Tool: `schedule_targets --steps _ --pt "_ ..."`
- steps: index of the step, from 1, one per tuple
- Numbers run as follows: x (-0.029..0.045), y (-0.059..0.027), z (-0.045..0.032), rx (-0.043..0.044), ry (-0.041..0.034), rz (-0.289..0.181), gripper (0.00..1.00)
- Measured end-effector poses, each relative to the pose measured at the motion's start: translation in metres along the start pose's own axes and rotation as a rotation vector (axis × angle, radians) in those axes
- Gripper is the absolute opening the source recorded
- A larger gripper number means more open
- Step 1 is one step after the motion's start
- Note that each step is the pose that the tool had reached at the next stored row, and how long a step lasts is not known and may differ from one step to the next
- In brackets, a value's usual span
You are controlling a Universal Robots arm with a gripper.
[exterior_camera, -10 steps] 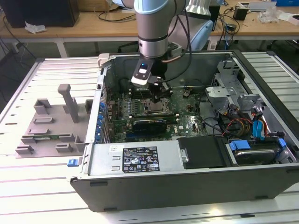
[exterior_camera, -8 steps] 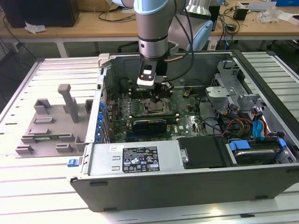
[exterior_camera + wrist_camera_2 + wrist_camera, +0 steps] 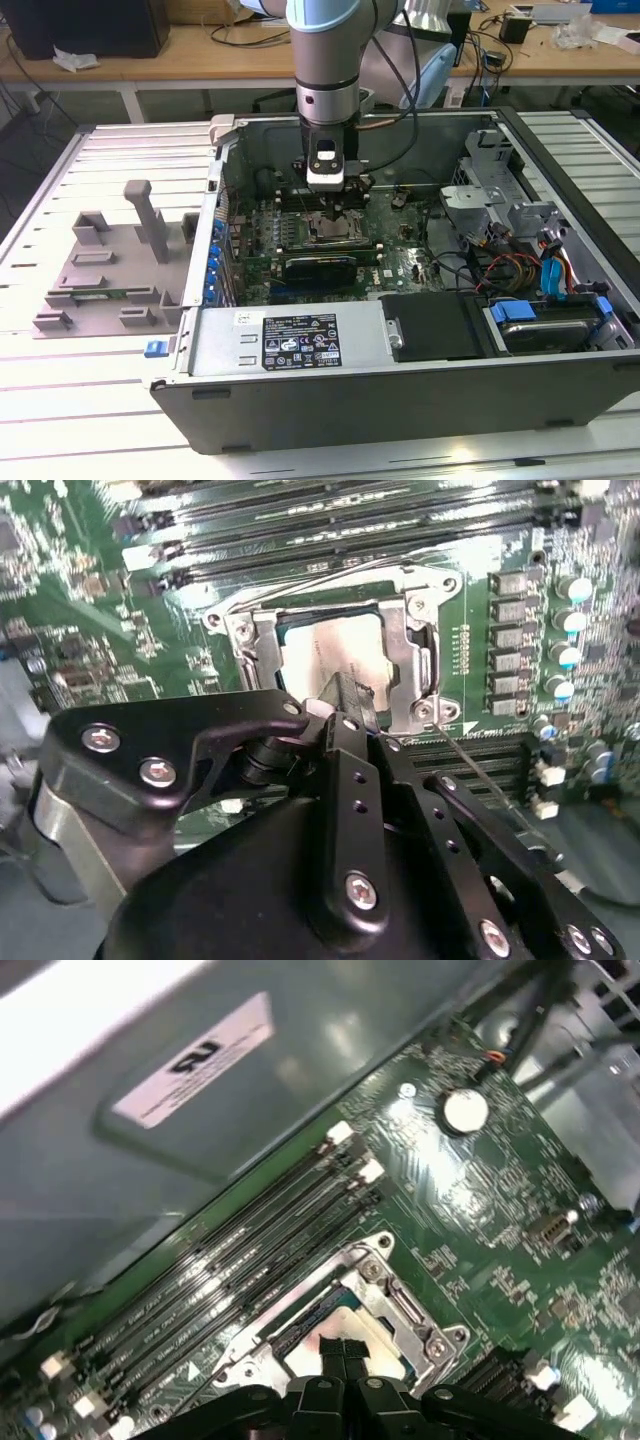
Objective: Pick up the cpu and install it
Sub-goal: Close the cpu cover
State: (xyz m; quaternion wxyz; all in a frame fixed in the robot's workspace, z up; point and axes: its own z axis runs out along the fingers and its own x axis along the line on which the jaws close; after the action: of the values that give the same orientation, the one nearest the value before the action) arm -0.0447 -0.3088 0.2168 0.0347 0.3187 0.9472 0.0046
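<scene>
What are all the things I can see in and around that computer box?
computer case: one, grey, open on the slatted table.
circuit board: one, green, inside the case.
chip: one, silver, in the metal frame, under the end effector.
memory slots: several, black, beside the frame.
coin battery: one, silver, on the board.
cables: several, mostly black, red and yellow, case's side at the exterior view's right.
tray: one, grey, on the table at the exterior view's left.
robot arm: one, grey, above the case.
end effector: one, black, shut, over the chip.
</scene>
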Motion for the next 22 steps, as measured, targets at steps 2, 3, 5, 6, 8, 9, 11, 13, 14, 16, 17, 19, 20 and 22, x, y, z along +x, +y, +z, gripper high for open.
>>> schedule_targets --steps 2,3,5,6,8,9,11,13,14,16,17,19,20,22 --pt "0.0 0.0 0.0001 -0.0016 0.0006 -0.037 0.11" --pt "0.0 0.0 0.0001 -0.0026 0.001 -0.057 0.11" --pt "0.0 0.0 0.0002 -0.0052 0.002 -0.114 0.11" --pt "0.0 0.0 0.0003 -0.0063 0.0023 -0.142 0.11" --pt "0.0 -0.0001 0.0006 -0.0054 0.0019 -0.217 0.11" --pt "0.0 0.0 0.0008 -0.0036 0.0015 -0.249 0.11" --pt "0.0 0.0 0.001 -0.0002 0.0011 -0.287 0.11" --pt "0.0001 0.0 0.0013 0.0139 -0.0005 -0.349 0.11" --pt "0.0001 -0.0001 0.0014 0.0191 -0.0012 -0.363 0.11" --pt "0.0001 -0.0001 0.0014 0.0329 -0.0032 -0.396 0.11" --pt "0.0001 0.0 0.0015 0.0398 -0.0042 -0.412 0.11" --pt "0.0001 -0.0001 0.0017 0.0684 -0.008 -0.483 0.11" --pt "0.0001 -0.0001 0.0018 0.079 -0.0096 -0.511 0.11" --pt "0.0001 -0.0001 0.002 0.0896 -0.0122 -0.561 0.11"
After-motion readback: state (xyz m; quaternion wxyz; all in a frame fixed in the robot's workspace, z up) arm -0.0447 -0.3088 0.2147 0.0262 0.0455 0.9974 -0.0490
